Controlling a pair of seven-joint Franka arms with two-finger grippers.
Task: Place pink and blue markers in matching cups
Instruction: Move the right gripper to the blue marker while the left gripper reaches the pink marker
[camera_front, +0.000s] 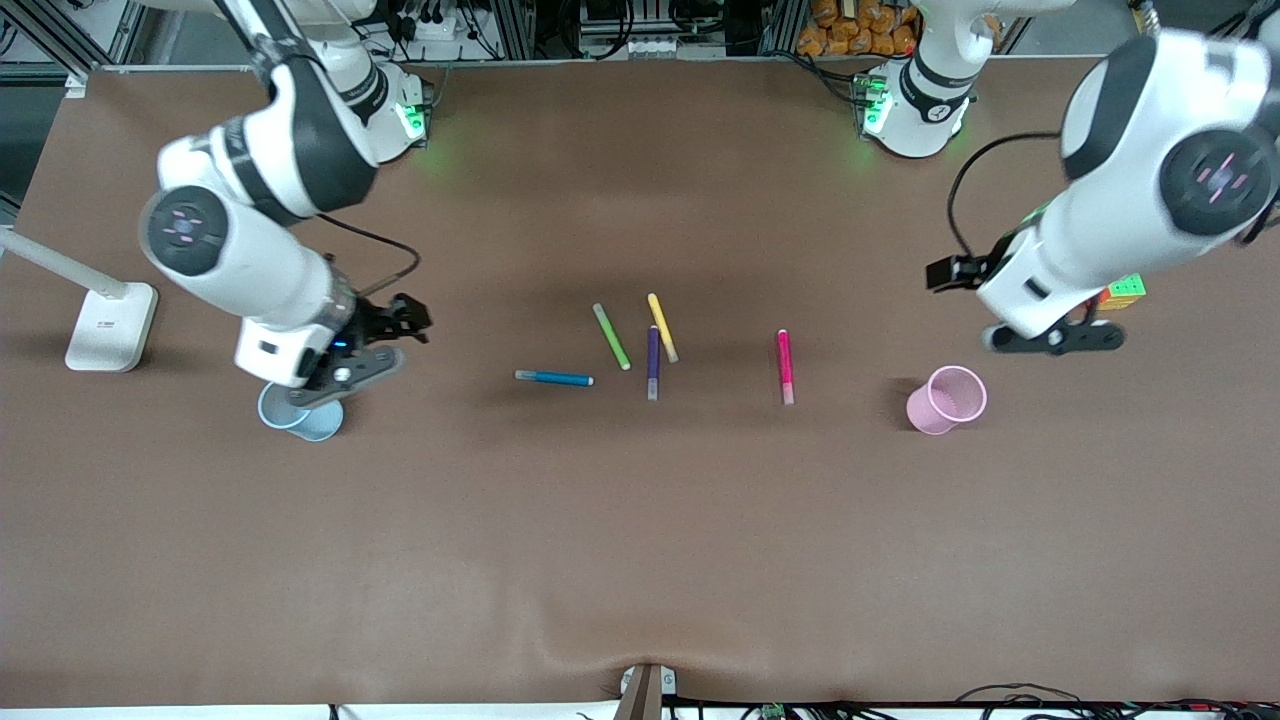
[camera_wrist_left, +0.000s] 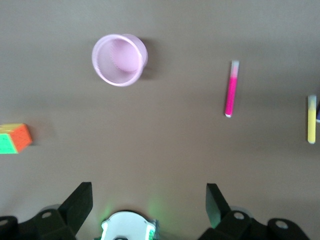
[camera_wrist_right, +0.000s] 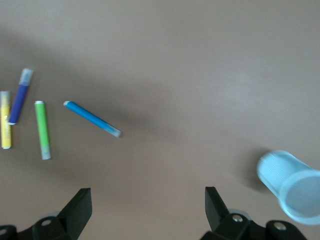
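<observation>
Right tool (camera_front: 345, 372): mine, hanging with fingers spread wide and nothing between them, over the worktop at the right arm's end, high up and to one side of the light blue cup.
Right fingertips (camera_wrist_right: 80, 202): two dark pads apart in my right wrist view, bare worktop between them.
Left tool (camera_front: 1055, 338): mine too, released and empty, over the worktop at the left arm's end, above the pink cup's neighbourhood.
Left fingertips (camera_wrist_left: 80, 199): set wide, gripping nothing.
Light blue cup (camera_front: 300, 412): upright on the worktop, to one side of my right tool; also seen at (camera_wrist_right: 290, 186).
Pink cup (camera_front: 946, 399): upright near my left tool, a little nearer the front camera than it; open mouth shows at (camera_wrist_left: 119, 59).
Blue marker (camera_front: 554, 378): flat on the brown worktop (camera_front: 640, 560), between my two tools, closer to my right one; also at (camera_wrist_right: 92, 119).
Pink marker (camera_front: 785, 366): flat, well apart from its cup, on my left tool's side of the marker group; also at (camera_wrist_left: 231, 89).
Green marker (camera_front: 611, 336): flat, beside the blue one.
Yellow marker (camera_front: 662, 327): flat, its end meeting the purple marker.
Purple marker (camera_front: 653, 362): flat, alongside the yellow.
Colour cube (camera_front: 1122, 292): on the worktop by my left tool; also at (camera_wrist_left: 14, 138).
White lamp base (camera_front: 110, 325): at the right arm's end of the worktop.
</observation>
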